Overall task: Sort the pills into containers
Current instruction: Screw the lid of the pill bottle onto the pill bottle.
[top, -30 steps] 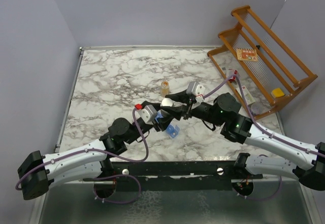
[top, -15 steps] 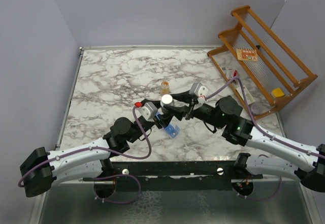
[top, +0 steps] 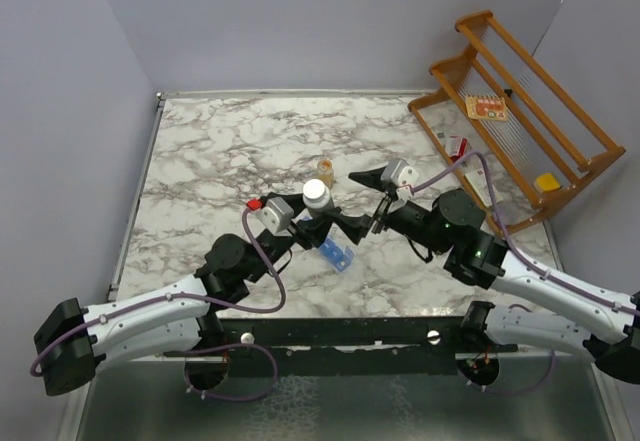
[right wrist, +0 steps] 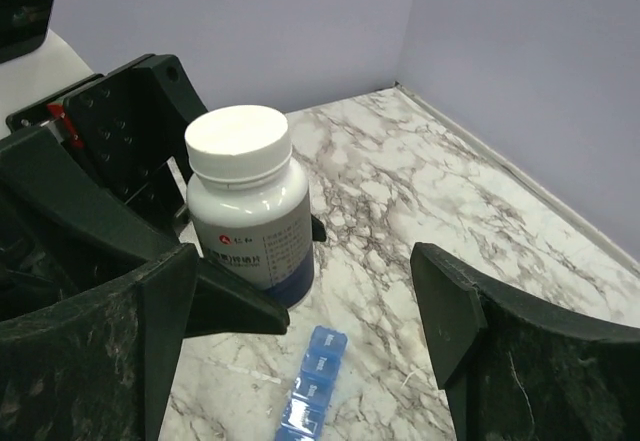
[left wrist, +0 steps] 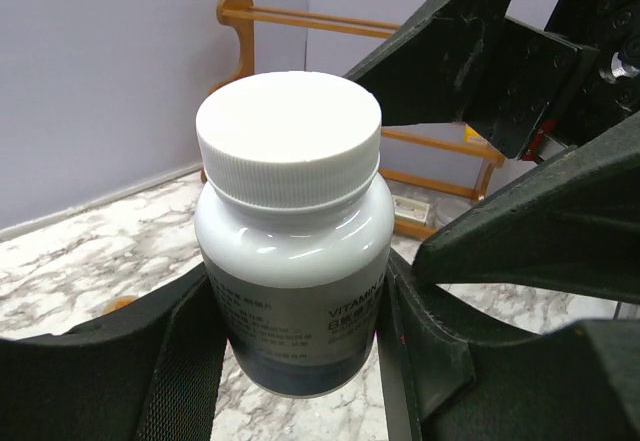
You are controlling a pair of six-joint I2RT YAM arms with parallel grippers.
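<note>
Left fingers [left wrist: 420,351]: clamped on the belly of a white-capped bottle [left wrist: 290,231]; it is carried upright, clear of the desk [top: 220,151]
Right fingers [right wrist: 455,311]: spread wide, gripping nothing; the bottle stands just beyond their tips, nearer the left one
Containers [right wrist: 310,381]: a blue strip lying flat on the desk, below the right fingers and under the raised bottle; whether its lids are shut cannot be told
Risk, cap: likely the next thing to be seized; an off-centre closing of the right fingers could shove the bottle askew
Risk, grip: the glossy wall may spin or slide between the left fingers under a twist; the bottle could then drop onto the strip
Risk, pouring: narrow cells below; a careless tilt would scatter pills across the desk
Materials: ribbed white cap, smooth round grey-white plastic body, printed label; translucent blue boxy cells; matte black perforated fingers; veined marble-pattern top
Beyond the fingers: an amber bottle [top: 325,171]; a slatted wooden rack [top: 520,111]
</note>
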